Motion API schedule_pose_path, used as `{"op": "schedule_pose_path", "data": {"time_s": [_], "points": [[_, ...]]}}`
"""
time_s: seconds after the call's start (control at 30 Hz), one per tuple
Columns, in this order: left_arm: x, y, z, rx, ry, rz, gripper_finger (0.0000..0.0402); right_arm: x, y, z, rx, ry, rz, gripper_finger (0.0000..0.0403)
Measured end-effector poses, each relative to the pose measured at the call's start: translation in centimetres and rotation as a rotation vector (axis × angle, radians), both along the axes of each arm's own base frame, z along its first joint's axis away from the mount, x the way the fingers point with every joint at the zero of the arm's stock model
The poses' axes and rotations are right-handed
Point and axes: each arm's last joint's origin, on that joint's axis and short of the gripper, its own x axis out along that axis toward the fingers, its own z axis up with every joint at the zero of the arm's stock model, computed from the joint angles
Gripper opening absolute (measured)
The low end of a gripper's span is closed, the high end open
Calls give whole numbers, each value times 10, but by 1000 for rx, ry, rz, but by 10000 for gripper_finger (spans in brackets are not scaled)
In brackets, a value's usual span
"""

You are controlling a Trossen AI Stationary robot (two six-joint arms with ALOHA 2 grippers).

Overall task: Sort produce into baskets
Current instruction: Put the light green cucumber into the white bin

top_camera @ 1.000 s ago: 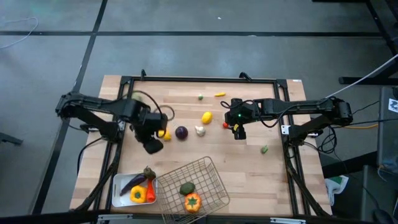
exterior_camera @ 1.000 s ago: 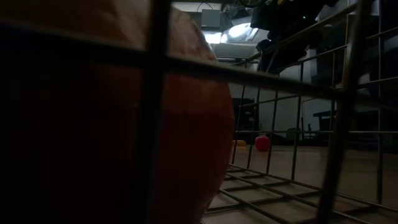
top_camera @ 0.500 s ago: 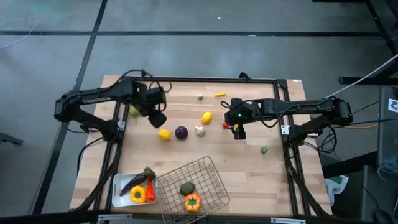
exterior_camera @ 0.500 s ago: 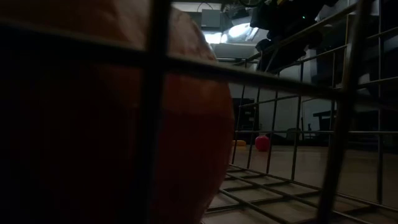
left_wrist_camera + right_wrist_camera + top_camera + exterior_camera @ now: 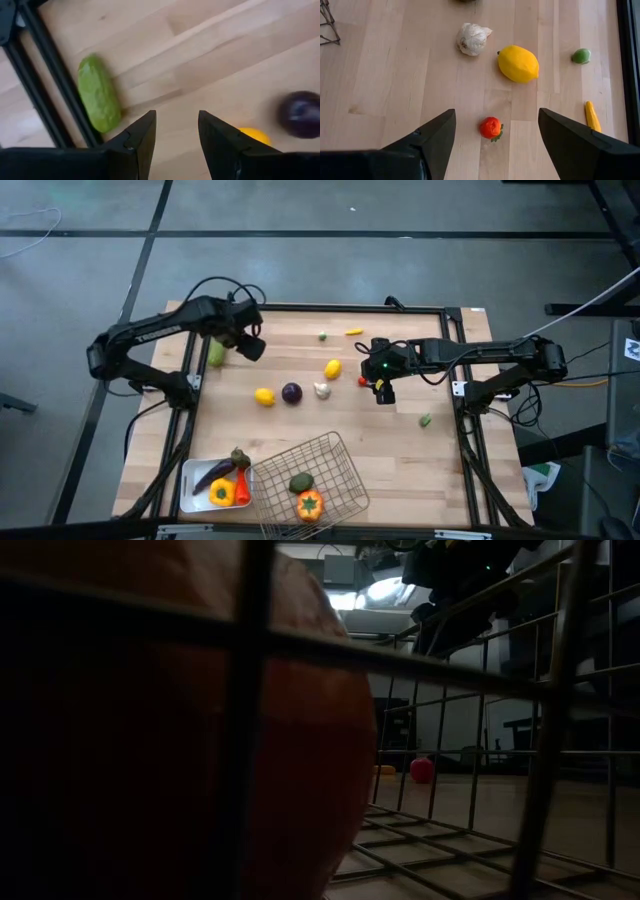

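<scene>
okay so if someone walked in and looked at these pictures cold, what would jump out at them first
Probably the bright produce scattered over the middle of the wooden table: two lemons, a purple onion, a garlic bulb. At the front edge sit a wire basket holding an orange pepper and a white tray beside it. The left gripper hangs empty near a cucumber by the frame; the right gripper hovers open over a small red piece.
</scene>
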Motion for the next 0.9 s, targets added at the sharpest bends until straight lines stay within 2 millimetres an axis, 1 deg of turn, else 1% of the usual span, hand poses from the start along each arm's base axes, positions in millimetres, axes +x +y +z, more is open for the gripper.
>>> {"op": "schedule_pose_path", "data": {"time_s": [0.1, 0.23, 0.33, 0.5, 0.63, 0.73, 0.83, 0.9], "points": [[-6, 4, -11, -12, 57, -28, 143, 0, 0, 0, 0, 0, 0, 282], [-15, 10, -26, -32, 121, 8, 149, 0, 0, 0, 1, 0, 0, 282], [-23, 15, -37, -61, 149, 46, 171, 0, 0, 0, 0, -1, 0, 282], [-31, 21, -54, -104, 164, 42, 230, 0, 0, 0, 0, -3, 0, 282], [-39, 25, -62, -106, 187, 93, 267, 0, 0, 0, 0, -3, 0, 282], [-44, 28, -66, -75, 221, 160, 278, 0, 0, 0, 0, -3, 0, 282], [-48, 30, -69, -52, 238, 206, 280, 0, 0, 0, 1, -3, 0, 282], [-48, 30, -75, -43, 234, 216, 280, 0, 0, 0, 0, -3, 0, 282]]}}
